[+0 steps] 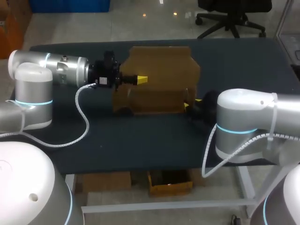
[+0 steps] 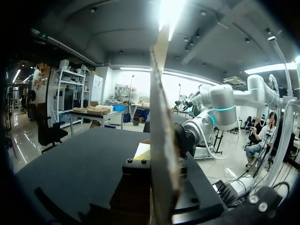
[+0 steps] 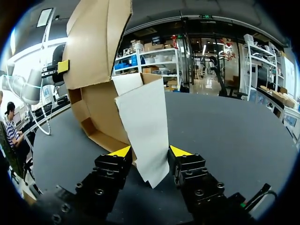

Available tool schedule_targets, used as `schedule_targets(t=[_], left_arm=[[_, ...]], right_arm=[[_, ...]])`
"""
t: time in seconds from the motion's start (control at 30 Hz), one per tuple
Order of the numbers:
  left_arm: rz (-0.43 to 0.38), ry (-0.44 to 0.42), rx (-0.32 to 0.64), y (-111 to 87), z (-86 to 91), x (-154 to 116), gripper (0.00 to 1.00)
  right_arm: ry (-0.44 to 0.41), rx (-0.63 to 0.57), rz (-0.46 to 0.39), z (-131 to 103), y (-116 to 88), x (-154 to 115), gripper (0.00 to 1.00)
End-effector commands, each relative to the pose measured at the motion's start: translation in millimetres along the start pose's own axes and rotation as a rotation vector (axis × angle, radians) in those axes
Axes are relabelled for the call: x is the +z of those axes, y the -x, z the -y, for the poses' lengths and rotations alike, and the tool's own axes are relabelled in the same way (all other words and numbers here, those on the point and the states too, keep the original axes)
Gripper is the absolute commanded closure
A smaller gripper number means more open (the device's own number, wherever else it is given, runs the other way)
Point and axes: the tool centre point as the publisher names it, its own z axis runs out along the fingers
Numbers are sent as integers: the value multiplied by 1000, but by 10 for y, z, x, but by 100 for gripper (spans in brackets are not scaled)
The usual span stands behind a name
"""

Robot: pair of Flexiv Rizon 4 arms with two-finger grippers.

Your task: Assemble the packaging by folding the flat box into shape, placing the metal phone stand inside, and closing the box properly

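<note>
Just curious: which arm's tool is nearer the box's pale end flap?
Right. The right tool straddles the pale flap; the left tool grips the tall panel, farther off.

box (image 1: 159, 79) mid-table, left arm (image 1: 61, 70) seemingly against it

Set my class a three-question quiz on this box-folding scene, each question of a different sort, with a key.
1. True or false: the cardboard box lies fully closed on the table.
2. In the head view, the left gripper meets the box at: A, its left end as seen; B, its right end as seen; C, its far side.
3. In the right wrist view, what stands between the fingers of the right gripper?
Key: 1, false: its flaps stand open. 2, A. 3, a pale flap of the box.
</note>
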Motion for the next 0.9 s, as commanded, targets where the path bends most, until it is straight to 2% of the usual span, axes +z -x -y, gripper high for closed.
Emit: schedule_targets(t=[0.03,0.4,0.9], left_arm=[[-1,0,1,7,-45,17,100],[-1,0,1,7,-45,17,100],[-1,0,1,7,-45,17,100]], right_arm=[[9,-8,8,-1,-62,71,53],[14,-12,-8,-37,-179,127,53],[16,33,46,33,-281,17,53]])
